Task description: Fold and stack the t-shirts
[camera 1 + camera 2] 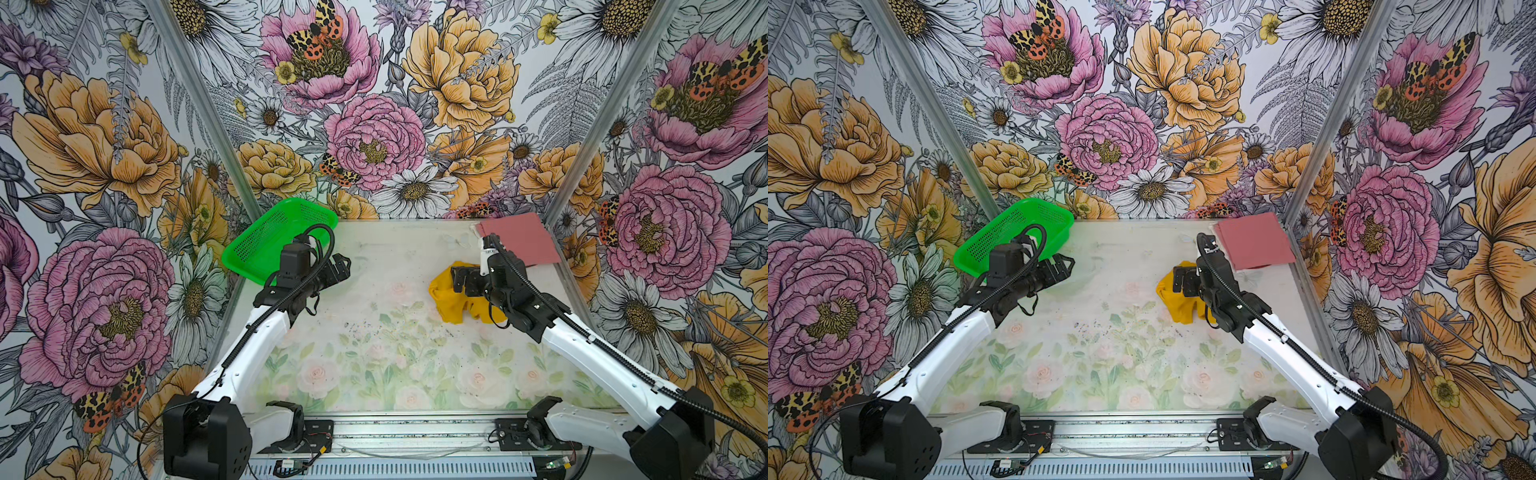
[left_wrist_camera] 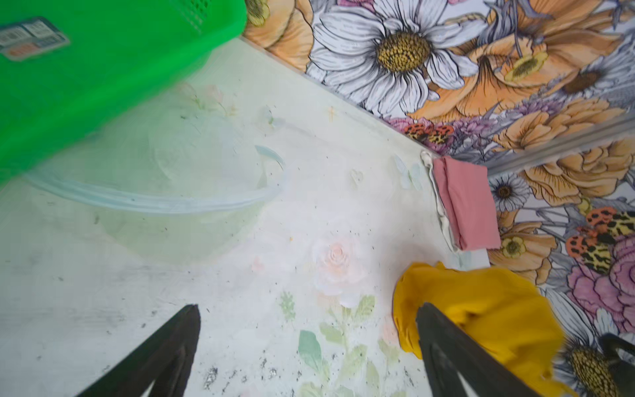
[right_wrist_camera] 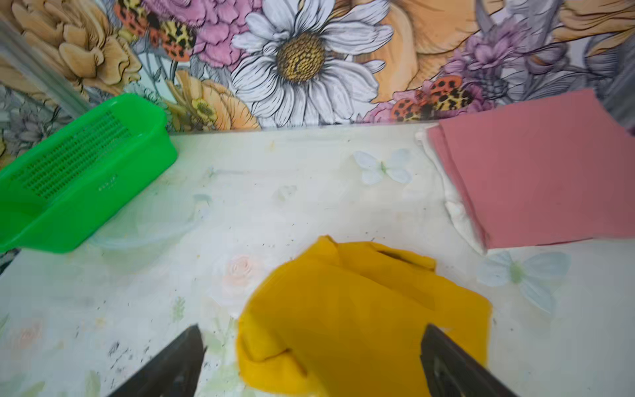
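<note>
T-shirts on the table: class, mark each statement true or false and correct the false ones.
1. The pink t-shirt lies folded flat in the far right corner. True.
2. The right end effector is open above the yellow t-shirt. True.
3. The yellow t-shirt is neatly folded. False: it lies crumpled.
4. The yellow t-shirt is stacked on the pink one. False: they lie apart.
5. The left end effector holds a t-shirt. False: it is open and empty.

place: robot test booth, lab-like | signs: flower-print panels (image 1: 374, 124) in metal frame (image 1: 206, 104); robot arms (image 1: 257, 340) bolted to near rail (image 1: 415, 432); printed desk (image 1: 395, 365)
</note>
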`<state>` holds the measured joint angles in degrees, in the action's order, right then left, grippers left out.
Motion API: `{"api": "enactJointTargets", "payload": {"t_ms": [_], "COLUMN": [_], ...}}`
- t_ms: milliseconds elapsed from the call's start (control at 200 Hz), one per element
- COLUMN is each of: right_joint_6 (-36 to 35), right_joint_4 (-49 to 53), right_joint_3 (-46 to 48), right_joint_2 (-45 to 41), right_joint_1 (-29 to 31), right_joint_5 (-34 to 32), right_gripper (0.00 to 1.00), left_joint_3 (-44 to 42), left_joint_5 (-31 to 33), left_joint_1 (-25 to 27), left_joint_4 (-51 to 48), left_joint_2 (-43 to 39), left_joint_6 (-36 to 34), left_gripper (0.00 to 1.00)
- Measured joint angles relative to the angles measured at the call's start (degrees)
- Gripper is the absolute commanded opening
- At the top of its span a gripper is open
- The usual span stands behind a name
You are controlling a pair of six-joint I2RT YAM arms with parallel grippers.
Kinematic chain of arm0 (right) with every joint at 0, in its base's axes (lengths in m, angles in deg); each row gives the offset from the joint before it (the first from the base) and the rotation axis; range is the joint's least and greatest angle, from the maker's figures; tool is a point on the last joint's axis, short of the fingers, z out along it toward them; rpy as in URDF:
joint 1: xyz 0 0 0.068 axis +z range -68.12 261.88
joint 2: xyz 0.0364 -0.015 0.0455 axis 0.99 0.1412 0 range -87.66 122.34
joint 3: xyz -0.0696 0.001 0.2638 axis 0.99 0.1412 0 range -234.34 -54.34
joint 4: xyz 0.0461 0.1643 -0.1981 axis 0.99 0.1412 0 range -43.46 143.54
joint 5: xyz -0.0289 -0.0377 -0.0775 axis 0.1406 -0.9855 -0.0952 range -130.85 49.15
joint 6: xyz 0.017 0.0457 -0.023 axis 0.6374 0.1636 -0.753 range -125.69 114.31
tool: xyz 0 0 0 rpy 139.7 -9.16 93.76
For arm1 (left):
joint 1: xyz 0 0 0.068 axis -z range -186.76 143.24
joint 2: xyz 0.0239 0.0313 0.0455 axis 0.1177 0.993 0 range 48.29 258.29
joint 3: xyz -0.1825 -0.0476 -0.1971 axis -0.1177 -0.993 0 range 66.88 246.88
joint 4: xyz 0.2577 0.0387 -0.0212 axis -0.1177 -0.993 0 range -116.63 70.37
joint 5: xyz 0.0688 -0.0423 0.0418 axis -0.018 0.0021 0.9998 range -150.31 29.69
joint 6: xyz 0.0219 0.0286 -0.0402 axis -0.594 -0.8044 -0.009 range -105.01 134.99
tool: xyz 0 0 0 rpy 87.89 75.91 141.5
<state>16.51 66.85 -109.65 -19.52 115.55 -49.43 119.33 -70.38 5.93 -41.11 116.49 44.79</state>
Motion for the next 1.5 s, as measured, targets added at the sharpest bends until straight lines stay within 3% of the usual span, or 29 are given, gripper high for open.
{"api": "enactJointTargets", "payload": {"t_ms": [160, 290, 420, 540, 826, 966, 1331, 1501], "right_joint_6": [-2.8, -2.2, 2.0, 5.8, 11.1, 10.7, 10.2, 11.2], "right_joint_4": [-5.9, -8.6, -7.3, -5.1, 1.8, 2.5, -2.8, -4.9], "right_joint_3": [-2.2, -2.5, -0.8, 6.3, 19.0, 20.7, 20.6, 20.4], "right_joint_2": [3.7, 3.1, 1.6, -1.6, -2.8, -0.9, 7.3, 8.9], "right_joint_1": [8.0, 6.8, -1.2, -9.9, -29.1, -33.9, -35.1, -34.4], "right_joint_5": [8.8, 6.6, 3.8, 0.9, 3.1, 5.6, 15.1, 18.3], "right_gripper": [0.99, 0.98, 0.93, 0.92, 0.81, 0.73, 0.47, 0.17], "left_joint_3": [-2.0, -2.0, -2.0, -2.0, -2.0, -2.0, -2.0, -2.6], "left_joint_5": [-1.0, -1.2, -1.6, -2.1, -2.8, -2.9, -2.9, -2.9], "left_joint_1": [1.6, 1.6, 1.6, 1.6, 1.7, 1.7, 1.7, 1.6], "left_joint_4": [1.9, 3.5, 3.8, 3.8, 3.9, 3.9, 5.0, 5.2], "left_joint_2": [0.0, 0.0, 0.0, 0.1, 1.2, 1.8, 2.2, 2.2], "left_joint_6": [1.2, 1.3, 1.3, 1.3, 1.3, 1.3, 1.3, 1.3], "left_gripper": [0.99, 0.99, 0.99, 0.99, 0.99, 0.99, 0.99, 0.99]}}
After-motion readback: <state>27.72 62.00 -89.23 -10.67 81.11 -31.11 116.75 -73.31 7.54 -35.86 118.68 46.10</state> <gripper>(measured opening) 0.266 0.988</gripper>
